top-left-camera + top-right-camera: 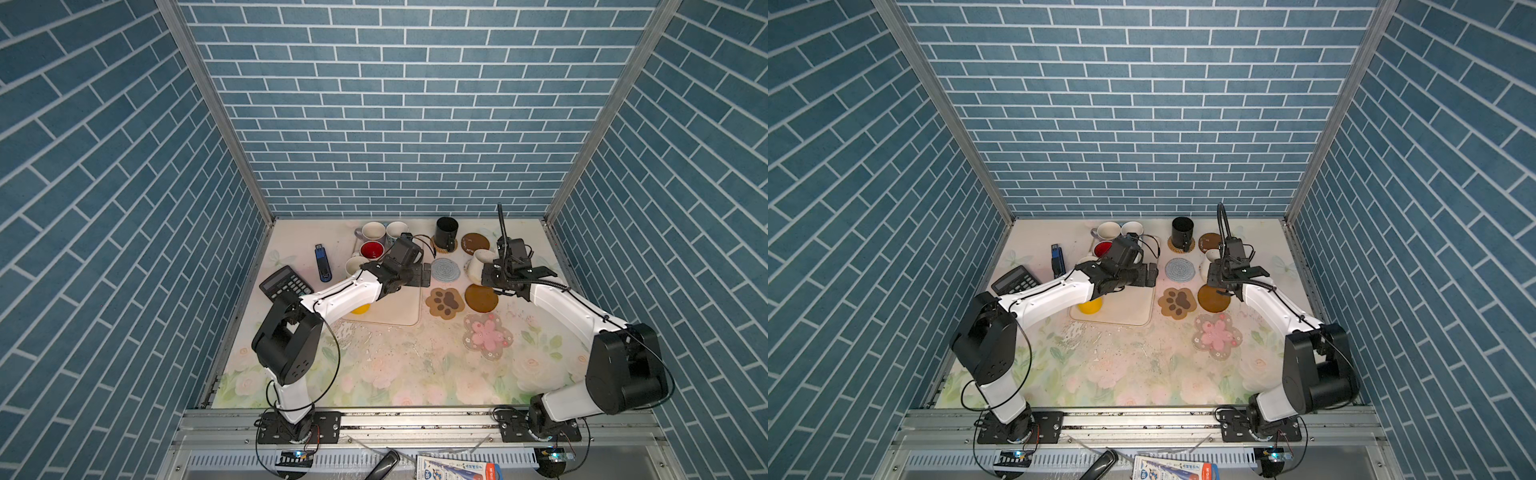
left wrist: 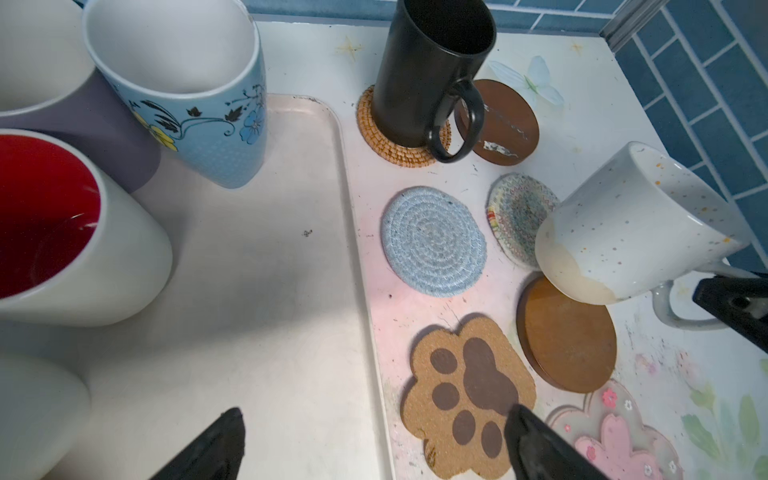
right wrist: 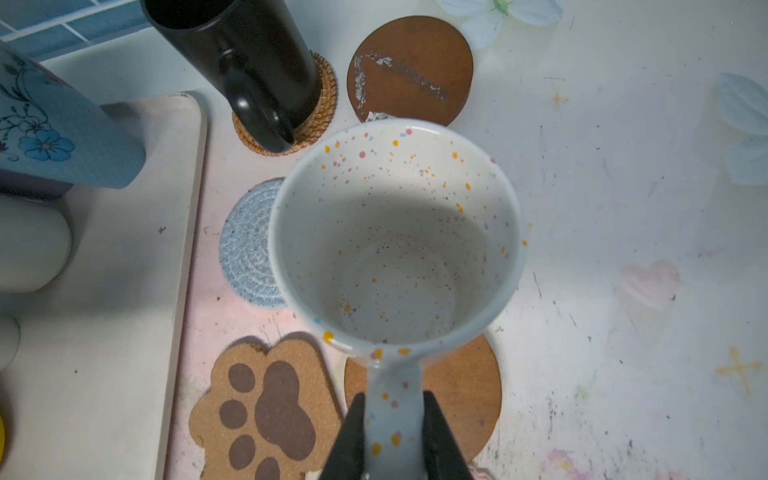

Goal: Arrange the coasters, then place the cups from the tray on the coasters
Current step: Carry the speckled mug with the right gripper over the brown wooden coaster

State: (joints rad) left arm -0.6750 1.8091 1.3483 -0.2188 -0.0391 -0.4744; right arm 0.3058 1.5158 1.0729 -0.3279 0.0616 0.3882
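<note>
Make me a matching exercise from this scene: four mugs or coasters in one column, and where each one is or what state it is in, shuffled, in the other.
Column one:
1. black mug
2. speckled white mug
3. red-inside mug
4. pale blue coaster

Column two:
A. standing on the tray
B. nothing on it
C. standing on the woven tan coaster
D. held by its handle in the right gripper

Pairs: 1-C, 2-D, 3-A, 4-B

Speckled cup (image 2: 636, 224) tilted — black cup (image 2: 428, 70) on woven coaster (image 2: 399, 154).
</note>
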